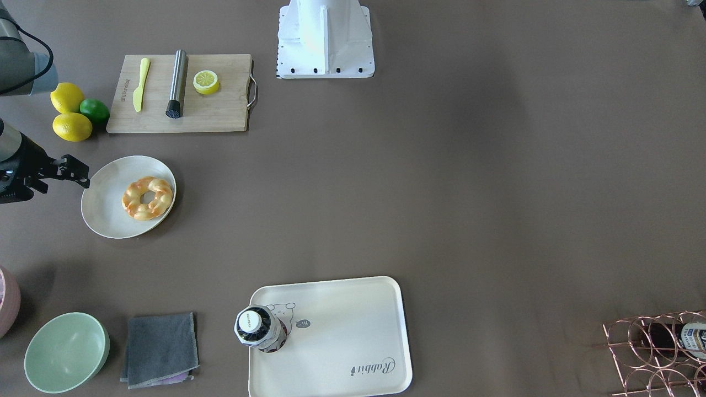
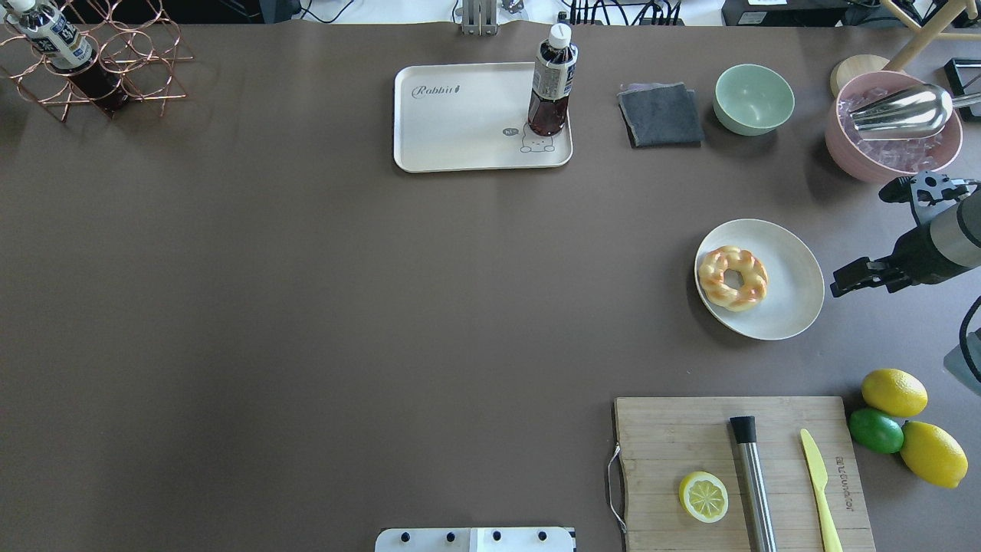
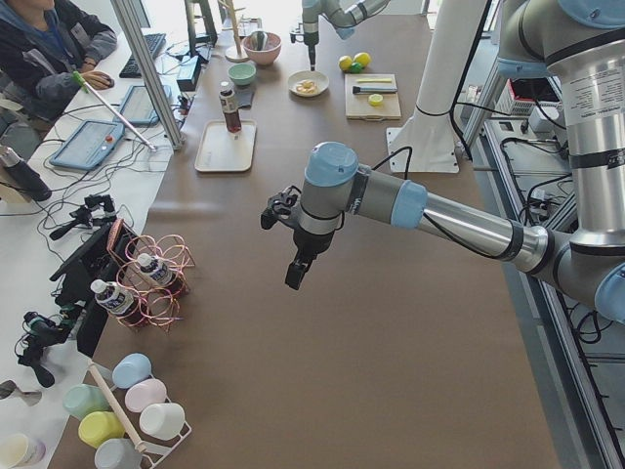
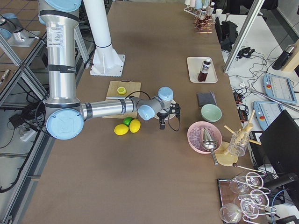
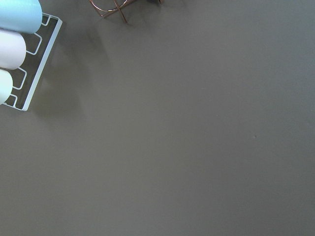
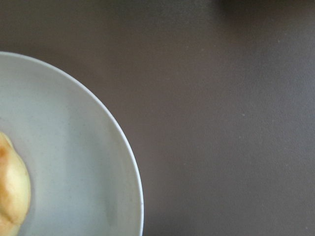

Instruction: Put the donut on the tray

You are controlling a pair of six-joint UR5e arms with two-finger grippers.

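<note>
- Brown matte table (image 2: 306, 307) fills the overhead view, and we sweep it from left to right.
- Off that view's left side, the left gripper (image 3: 296, 274) shows only in the exterior left view, hanging above bare table. I cannot tell how far apart its fingers are.
- Far left corner: a copper wire rack (image 2: 115, 69) with a bottle (image 2: 54, 34) lying in it.
- Centre back, there's the tray (image 2: 460, 123), cream-white, "Rabbit" script on it. A dark drink bottle (image 2: 552, 84) stands upright on its bear-drawing corner; the rest of its surface is bare.
- Next along the back edge, a folded grey cloth (image 2: 659, 115), then a pale green bowl (image 2: 753, 98).
- And the donut (image 2: 732, 277)! It lies flat on the left half of a round white plate (image 2: 793, 284), well apart from the tray.
- Just beside the plate's right rim is the right gripper (image 2: 839, 285). It has hold of nothing, and its finger spread can't be made out.
- Behind it, a pink bowl (image 2: 851, 153) of ice with a metal scoop (image 2: 900, 109) resting in it.
- Near edge: a wooden cutting board (image 2: 667, 445) carrying a lemon half (image 2: 703, 497), a steel rod (image 2: 755, 483) and a yellow knife (image 2: 820, 491).
- Far right, two lemons (image 2: 894, 392) with a lime (image 2: 876, 430) tucked between them.
</note>
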